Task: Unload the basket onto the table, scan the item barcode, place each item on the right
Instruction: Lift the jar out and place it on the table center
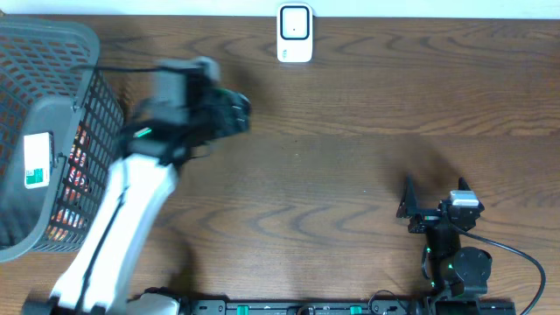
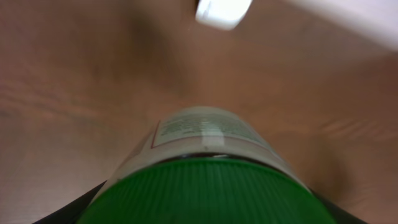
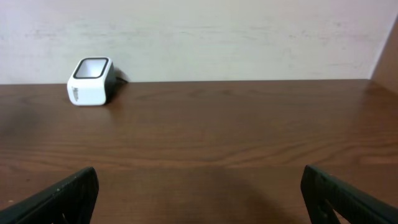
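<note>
Plainly, the table [image 1: 350, 157] is dark brown wood with a long flowing grain and a smooth, matt top. At its left edge, toward the far corner, stands a grey plastic basket [image 1: 52, 35] with lattice walls. Goods with red and white print show through the mesh. The scanner [image 1: 295, 33] is a small white block with rounded corners and a dark-rimmed window. It sits at the middle of the far edge, just in front of a pale wall [image 3: 199, 31].

The bottle [image 2: 205, 134] is round and pale-bodied, wrapped in a white printed label [image 2: 186, 127] and closed by a green cap [image 2: 211, 193] with fine vertical ribs. It is gripped in the left claw [image 1: 226, 114], whose dark fingers press against its sides. It is over the left half of the table, between the basket and the scanner. The print is too blurred to read, and I cannot tell whether a barcode faces up.

The left arm [image 1: 122, 210], white-shelled, reaches on a slant from the near-left corner toward the far edge, and its wrist is smeared in the overhead view. The right arm [image 1: 455, 254], black, is folded low at the near edge toward the right corner. The right claw [image 3: 200, 196] is spread wide with nothing between its fingers, and it faces the far edge.
</note>
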`<action>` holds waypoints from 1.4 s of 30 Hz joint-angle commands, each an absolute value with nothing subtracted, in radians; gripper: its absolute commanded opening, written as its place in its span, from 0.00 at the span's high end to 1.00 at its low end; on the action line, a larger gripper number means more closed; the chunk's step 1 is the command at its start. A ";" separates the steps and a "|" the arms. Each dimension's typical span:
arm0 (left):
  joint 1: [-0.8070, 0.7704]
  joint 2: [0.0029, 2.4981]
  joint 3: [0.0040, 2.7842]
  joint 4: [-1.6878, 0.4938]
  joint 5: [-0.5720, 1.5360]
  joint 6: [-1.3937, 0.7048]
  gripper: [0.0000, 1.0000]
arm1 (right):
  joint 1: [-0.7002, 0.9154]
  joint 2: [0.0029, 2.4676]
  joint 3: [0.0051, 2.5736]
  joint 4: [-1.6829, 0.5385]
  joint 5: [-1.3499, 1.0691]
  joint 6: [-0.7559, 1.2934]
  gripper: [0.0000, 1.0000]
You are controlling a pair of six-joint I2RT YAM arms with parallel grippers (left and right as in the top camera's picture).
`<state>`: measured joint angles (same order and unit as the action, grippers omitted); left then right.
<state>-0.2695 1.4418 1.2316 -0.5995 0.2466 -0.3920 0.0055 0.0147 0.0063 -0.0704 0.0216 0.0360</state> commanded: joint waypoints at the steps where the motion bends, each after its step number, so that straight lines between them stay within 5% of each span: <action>1: -0.347 1.559 1.228 -0.589 0.052 -0.375 0.25 | -0.001 0.007 0.005 -0.074 0.021 0.021 0.01; 10: -0.408 1.832 1.228 -0.534 0.015 -0.380 0.25 | -0.001 0.007 0.005 -0.074 0.021 0.021 0.01; 23: -0.425 1.890 1.228 -0.485 0.015 -0.379 0.25 | -0.001 0.007 0.005 -0.074 0.021 0.021 0.01; 27: -0.422 1.884 1.234 -0.480 0.014 -0.379 0.05 | -0.001 0.007 0.005 -0.074 0.021 0.021 0.01; 37: -0.374 1.508 1.585 -0.860 -0.157 -0.268 0.00 | -0.001 0.007 0.005 -0.074 0.021 0.021 0.01; 42: -0.120 1.322 1.926 -1.026 -0.282 -0.214 0.02 | -0.001 0.007 0.005 -0.074 0.021 0.021 0.01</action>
<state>-0.2794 1.4338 1.7775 -0.9627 -0.1429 -0.2657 0.0055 0.0143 0.0063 -0.0700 0.0212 0.0360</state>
